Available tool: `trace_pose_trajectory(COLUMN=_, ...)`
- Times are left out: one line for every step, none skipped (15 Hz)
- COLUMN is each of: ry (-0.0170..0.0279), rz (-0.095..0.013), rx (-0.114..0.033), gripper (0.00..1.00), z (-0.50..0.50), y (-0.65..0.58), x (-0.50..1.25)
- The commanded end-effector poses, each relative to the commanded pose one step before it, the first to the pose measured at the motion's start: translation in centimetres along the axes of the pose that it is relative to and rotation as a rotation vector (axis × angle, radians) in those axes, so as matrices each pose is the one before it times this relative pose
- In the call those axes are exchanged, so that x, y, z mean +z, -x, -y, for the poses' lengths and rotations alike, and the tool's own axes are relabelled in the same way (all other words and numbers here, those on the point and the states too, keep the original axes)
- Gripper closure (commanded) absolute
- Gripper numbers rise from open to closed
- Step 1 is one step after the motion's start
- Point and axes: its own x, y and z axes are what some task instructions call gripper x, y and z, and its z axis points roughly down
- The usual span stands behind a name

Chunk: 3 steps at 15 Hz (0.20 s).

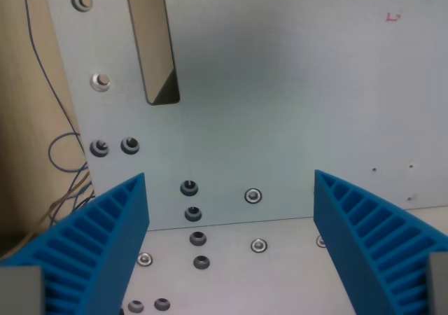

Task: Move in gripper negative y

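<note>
Only an unreadable red mark (394, 17) on the panel (294, 105).

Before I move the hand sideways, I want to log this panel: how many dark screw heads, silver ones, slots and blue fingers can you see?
Dark screw heads: 8
Silver screw heads: 6, one half hidden by the right finger
Slot: 1
Blue fingers: 2
Total: 17

Pale grey metal plate (294, 84) carries scattered screw heads and bolt holes (189, 187) between the blue fingers (105, 238), a slanted rectangular slot (155, 45) above the left-hand finger, wooden benchtop (28, 105) with thin wires (66, 154) beyond it.
</note>
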Motion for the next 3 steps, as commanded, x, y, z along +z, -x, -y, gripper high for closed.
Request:
trace_pose_trajectory(ry=0.00953, rz=0.0131, rx=0.0219, gripper=0.00, z=1.556, y=-0.509, x=-0.153)
trace_pose_trajectory(ry=0.00000, rz=0.0000, rx=0.0000, gripper=0.00, z=0.500, y=0.000, x=0.000)
trace_pose_trajectory(ry=0.00000, rz=0.0000, rx=0.0000, gripper=0.00, z=0.500, y=0.000, x=0.000)
